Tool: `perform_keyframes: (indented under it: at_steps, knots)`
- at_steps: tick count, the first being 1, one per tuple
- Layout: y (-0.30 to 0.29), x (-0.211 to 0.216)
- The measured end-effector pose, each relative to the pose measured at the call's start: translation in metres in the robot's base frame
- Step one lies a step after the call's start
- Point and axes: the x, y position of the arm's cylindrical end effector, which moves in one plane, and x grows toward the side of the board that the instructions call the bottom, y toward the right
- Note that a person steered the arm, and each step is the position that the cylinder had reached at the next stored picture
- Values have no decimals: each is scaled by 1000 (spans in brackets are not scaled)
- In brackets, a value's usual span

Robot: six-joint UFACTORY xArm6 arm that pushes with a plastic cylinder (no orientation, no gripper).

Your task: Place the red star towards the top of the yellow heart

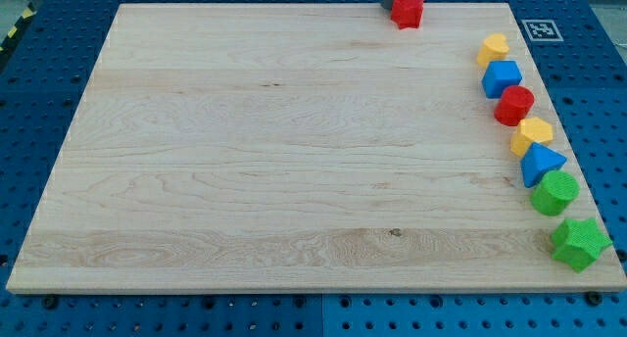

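Red star (pixel 408 11) sat at the board's top edge, with my tip (pixel 391 8) just at its left

You would have seen the wooden board (pixel 274 161) bare across its middle, with every other block lined up down the view's right edge. The yellow heart (pixel 493 48) headed that line, to the right of and a little below the red star and apart from it. Touching it from below came a blue block (pixel 501 78), then a red round block (pixel 513 105), a yellow block (pixel 532 135), a blue triangular block (pixel 541 165), a green round block (pixel 554 193) and a green star (pixel 579 243). Nothing lay between star and heart. There was no pincer to report: only the dark rod's lower end showed, the rest cut off by the view's top
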Motion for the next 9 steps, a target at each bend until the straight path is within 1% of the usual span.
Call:
perform_keyframes:
  at_steps: [2, 3, 4, 6, 7, 9]
  knots:
    - [0, 44]
    - [0, 49]
    - [13, 49]
    - [70, 49]
    - [86, 49]
    - [83, 52]
